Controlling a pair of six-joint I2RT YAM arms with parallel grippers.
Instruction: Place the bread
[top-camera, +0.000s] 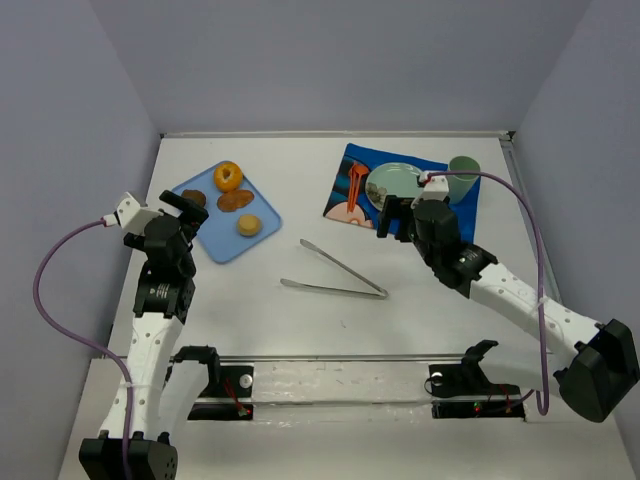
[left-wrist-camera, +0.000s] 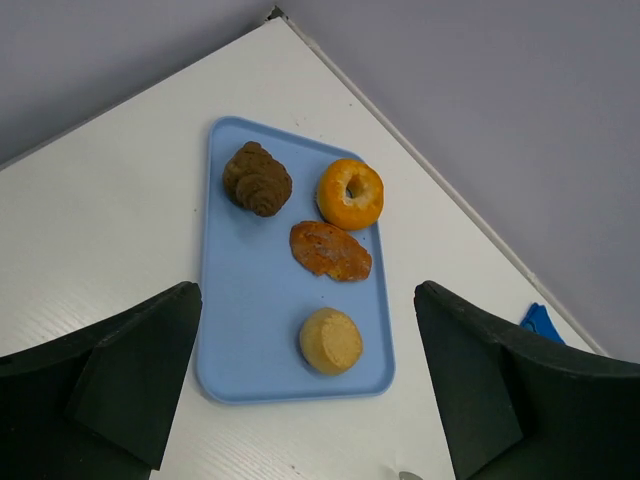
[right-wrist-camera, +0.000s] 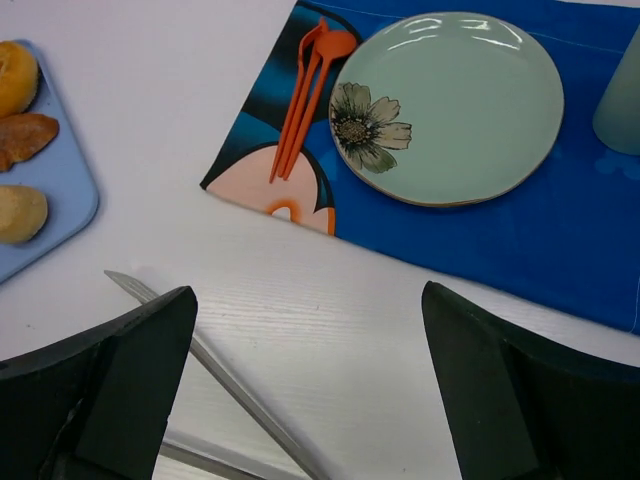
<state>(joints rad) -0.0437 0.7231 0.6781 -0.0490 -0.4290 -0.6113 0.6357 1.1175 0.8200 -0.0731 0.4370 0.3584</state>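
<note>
Bread (top-camera: 237, 200), four pieces, sits on the blue plastic tray (left-wrist-camera: 240, 330) at the table's (top-camera: 300, 330) far left, straight ahead of the left arm's spread jaws, the tray's long axis running away from them. The left arm is nearer. A smooth round bun (left-wrist-camera: 331, 341) lies closest, a ridged brown roll (left-wrist-camera: 257, 178) farthest. The right jaws, also spread, hang near the glazed plate (right-wrist-camera: 470, 100)

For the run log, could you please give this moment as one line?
left gripper: open, facing blue tray | right gripper: open, facing plate | four bread pieces on tray | tongs untouched
</note>
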